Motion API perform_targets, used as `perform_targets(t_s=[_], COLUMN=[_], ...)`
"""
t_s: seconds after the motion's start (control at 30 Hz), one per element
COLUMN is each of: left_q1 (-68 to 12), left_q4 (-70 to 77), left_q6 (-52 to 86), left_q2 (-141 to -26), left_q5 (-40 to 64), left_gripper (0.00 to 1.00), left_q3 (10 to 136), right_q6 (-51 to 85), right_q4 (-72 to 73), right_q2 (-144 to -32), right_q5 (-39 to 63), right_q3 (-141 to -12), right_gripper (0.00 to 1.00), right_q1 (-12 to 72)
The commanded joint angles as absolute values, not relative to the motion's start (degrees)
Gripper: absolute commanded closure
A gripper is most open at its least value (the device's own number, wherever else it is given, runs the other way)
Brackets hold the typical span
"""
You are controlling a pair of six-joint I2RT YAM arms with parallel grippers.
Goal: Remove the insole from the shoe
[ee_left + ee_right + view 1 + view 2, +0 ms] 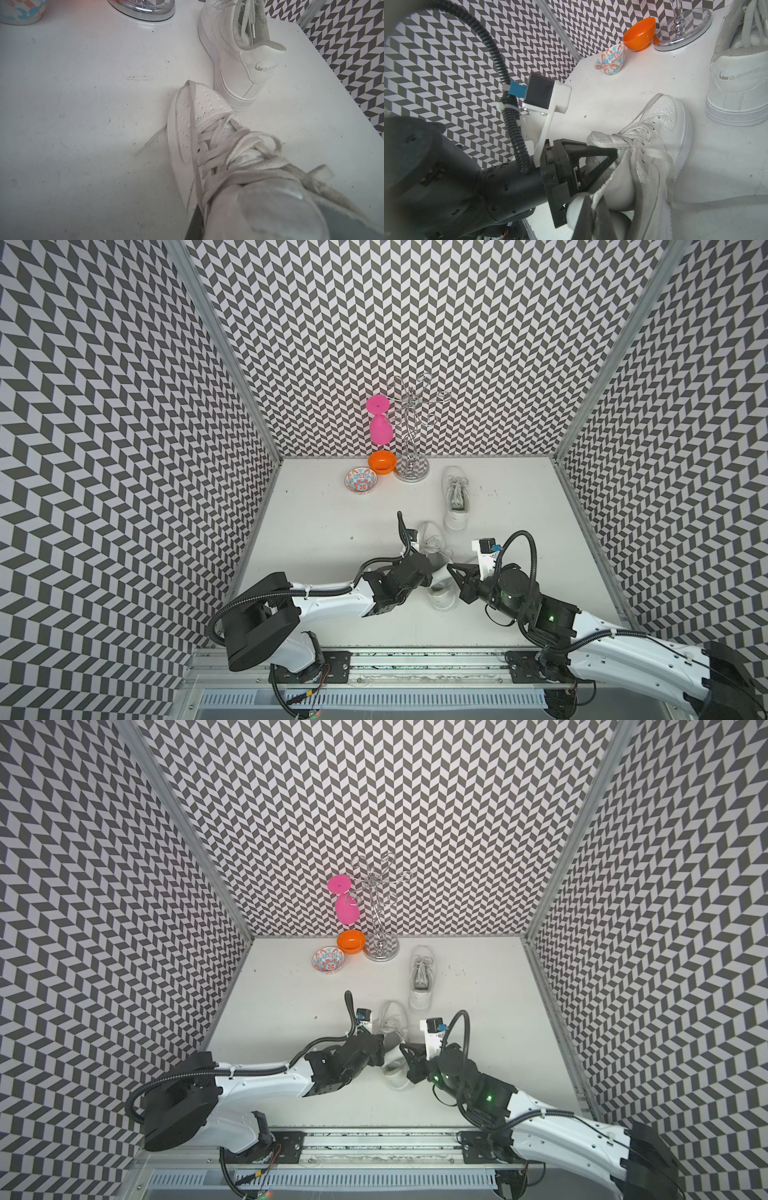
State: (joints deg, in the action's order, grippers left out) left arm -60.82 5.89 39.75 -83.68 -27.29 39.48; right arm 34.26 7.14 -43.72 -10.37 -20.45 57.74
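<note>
The white shoe (pixel 430 536) lies on the desk (pixel 316 539) in the lower middle of the frame in both top views. Its toe points toward the back wall and its laces are loose.

The two arms meet over its opening. The left claw (pixel 432 572) reaches in from the left of the frame and is clamped on the tongue (pixel 602 136), which the right wrist view shows bunched over one finger. The right claw (pixel 452 571) reaches in from the right. Its fingers (pixel 584 220) are pressed together on a thin grey sheet with a ragged edge. This looks like the insole (pixel 612 192), raised at the heel end and running down into the shoe.

A second shoe (pixel 456 499) stands just beyond, up and to the right, apart from the first. Along the back wall at mid-frame are a patterned bowl (pixel 360 480), an orange bowl (pixel 381 462) and a chrome stand (pixel 411 467). A pink glass (pixel 380 429) hangs upside down from the stand.
</note>
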Motion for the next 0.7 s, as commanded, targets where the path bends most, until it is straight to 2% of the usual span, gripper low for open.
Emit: perform_targets(t_s=[0.0, 0.17, 0.37, 0.57, 0.67], left_q1=[-58.43, -58.57, -60.91, -64.01, -63.29], left_q4=[-1.97, -1.5, -2.89, -4.32, -4.13], left_q6=[38.41, 36.99, 34.08, 30.5, 30.91], left_q2=[-86.38, -87.12, -88.41, -91.75, -92.69], left_q5=[-31.93, -31.74, -34.47, -34.89, -32.78], left_gripper=[1.0, 1.0, 1.0, 1.0, 1.0], left_q3=[38.85, 39.04, 41.32, 45.27, 45.2], right_q6=[32.1, 31.52, 30.93, 30.08, 28.86], right_q4=[18.99, 19.28, 18.66, 20.96, 19.7], right_q2=[-39.06, -37.61, -40.9, -47.2, -46.21], right_q5=[-11.34, -11.86, -12.83, -7.83, -7.86], right_q3=[-22.3, -22.65, -25.02, -27.75, -28.78], right_gripper=[1.0, 1.0, 1.0, 1.0, 1.0], right_q1=[57.9, 57.84, 57.89, 58.01, 58.09])
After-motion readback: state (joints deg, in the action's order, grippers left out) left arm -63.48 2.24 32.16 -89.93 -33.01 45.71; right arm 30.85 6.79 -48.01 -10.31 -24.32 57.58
